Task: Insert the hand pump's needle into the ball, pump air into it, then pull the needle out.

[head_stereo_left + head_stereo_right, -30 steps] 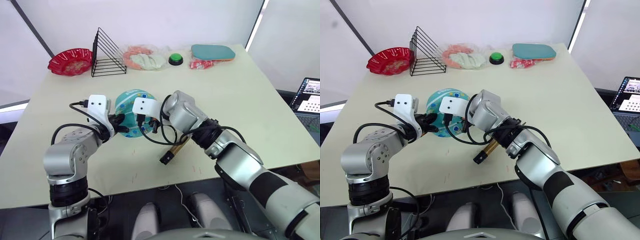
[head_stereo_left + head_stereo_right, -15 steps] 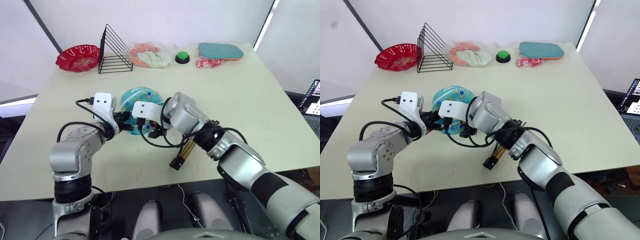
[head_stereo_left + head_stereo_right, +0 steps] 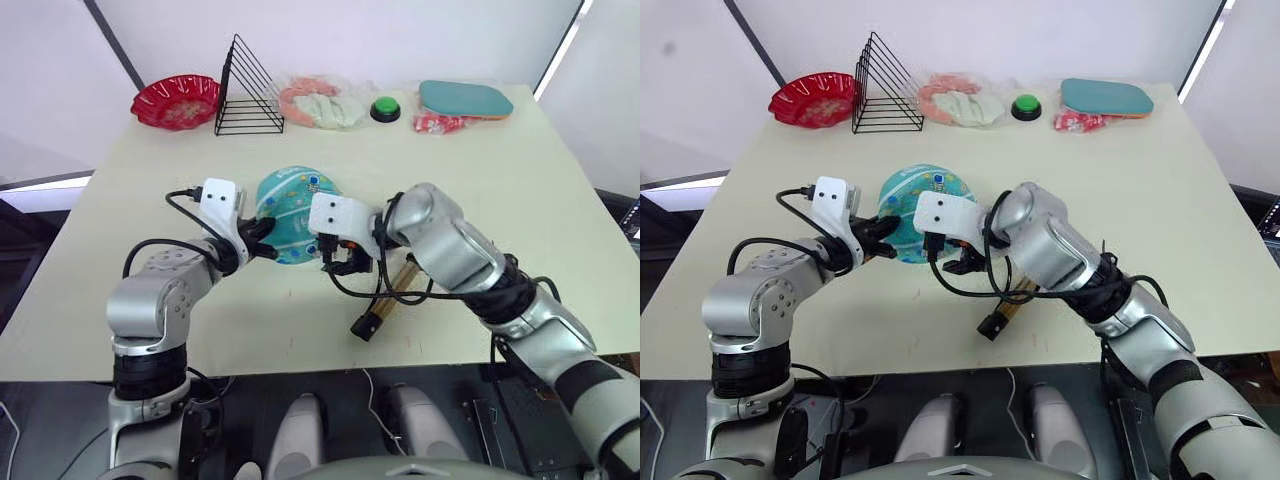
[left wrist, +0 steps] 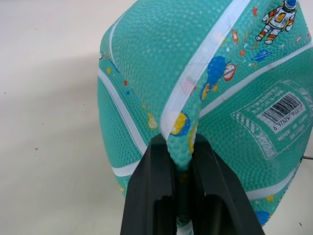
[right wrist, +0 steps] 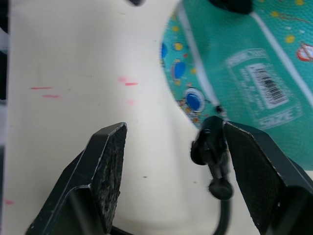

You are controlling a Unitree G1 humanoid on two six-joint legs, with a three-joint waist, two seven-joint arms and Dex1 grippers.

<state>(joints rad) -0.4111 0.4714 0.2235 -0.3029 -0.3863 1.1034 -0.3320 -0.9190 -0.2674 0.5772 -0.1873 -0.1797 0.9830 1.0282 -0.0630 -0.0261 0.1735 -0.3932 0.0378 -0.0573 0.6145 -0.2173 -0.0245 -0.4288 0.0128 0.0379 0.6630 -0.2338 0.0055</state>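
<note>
Far left at the back of the pale counter (image 3: 560,200): a red bowl (image 3: 176,100), then a black wire rack (image 3: 247,88), a clear bag of pink and pale contents (image 3: 320,101), a green push button (image 3: 385,108), a small red-and-white packet (image 3: 440,122) and a teal paddle (image 3: 466,97). Nearer the front, left end effector (image 4: 179,152) clamped shut on the ball (image 3: 295,200), both black fingers (image 4: 155,171) pinching a raised fold of teal rubber along a white seam. Ball resting on the counter near the middle, slack and creased rather than round, barcode sticker (image 4: 276,110) and small space-themed prints facing the left wrist camera. Just right of the ball, right end effector (image 5: 171,142) spread wide, with bare counter between the two fingers and nothing gripped; black hose end fitting (image 5: 213,152) lying against the inner face of one finger, right at the ball's surface beside a blue print. Needle itself too small to make out. Further right and nearer the front edge, the hand pump (image 3: 385,300) lying flat on the counter under the right forearm, amber barrel angled, black cap pointing toward the front edge, thin black hose (image 3: 350,285) looping up to the right end effector.
</note>
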